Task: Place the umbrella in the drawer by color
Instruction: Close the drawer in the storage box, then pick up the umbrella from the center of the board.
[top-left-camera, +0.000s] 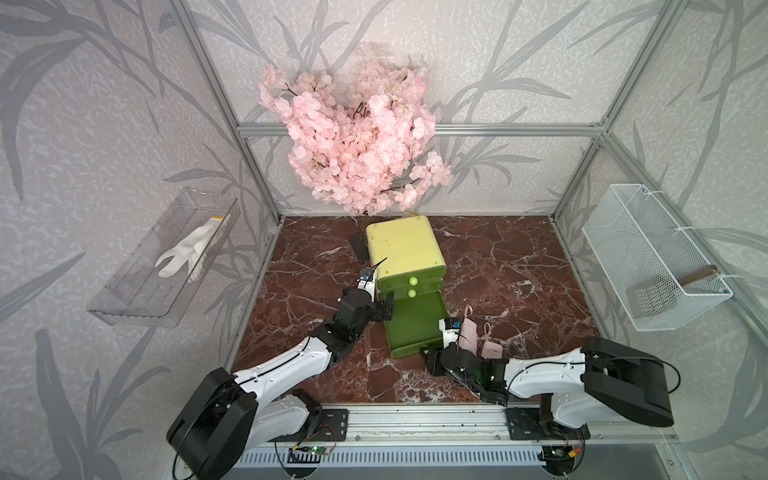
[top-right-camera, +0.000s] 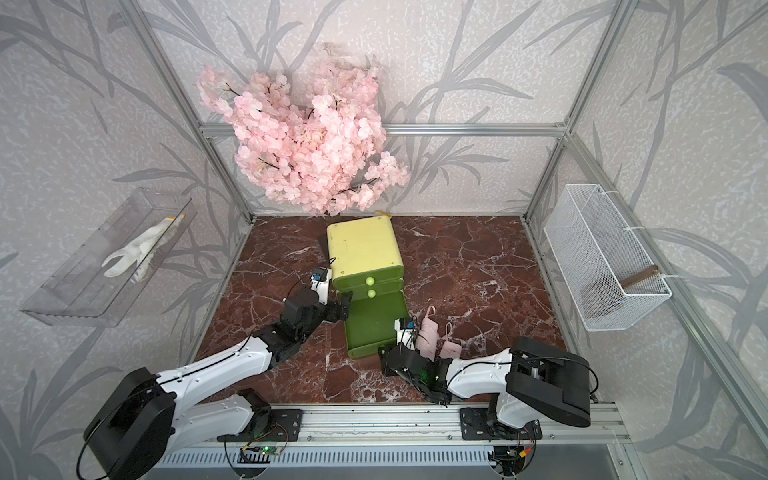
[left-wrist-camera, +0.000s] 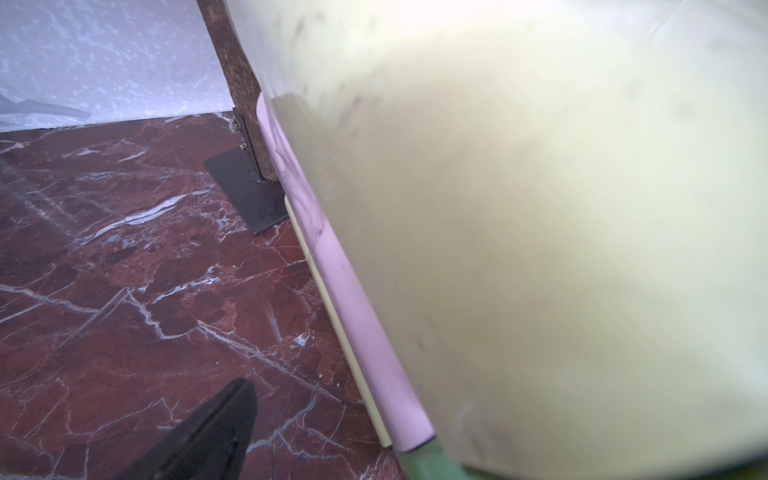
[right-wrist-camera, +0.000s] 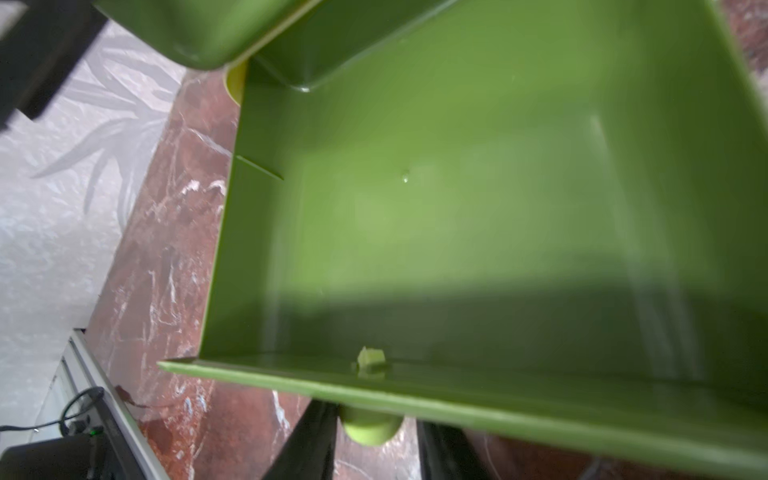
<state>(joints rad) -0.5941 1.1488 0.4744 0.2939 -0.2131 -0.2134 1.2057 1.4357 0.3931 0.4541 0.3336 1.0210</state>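
Knob (right-wrist-camera: 370, 434), glossy round plastic, sits between right end effector's (right-wrist-camera: 376, 428) parted fingers (right-wrist-camera: 309, 440); left end effector (top-left-camera: 380, 301) spread.

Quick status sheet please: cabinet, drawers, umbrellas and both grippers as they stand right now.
cabinet: yellow top, upright mid-table
upper drawers: two, shut
bottom drawer: green, pulled out, nothing inside
pink umbrellas: two, folded, on the table on the right arm's side of the bottom drawer, one nearer it, one further out
left gripper: jaws wide open, at the cabinet's side, holding nothing
right gripper: jaws either side of the knob, with a small gap on one side
progress: no umbrella in a drawer yet
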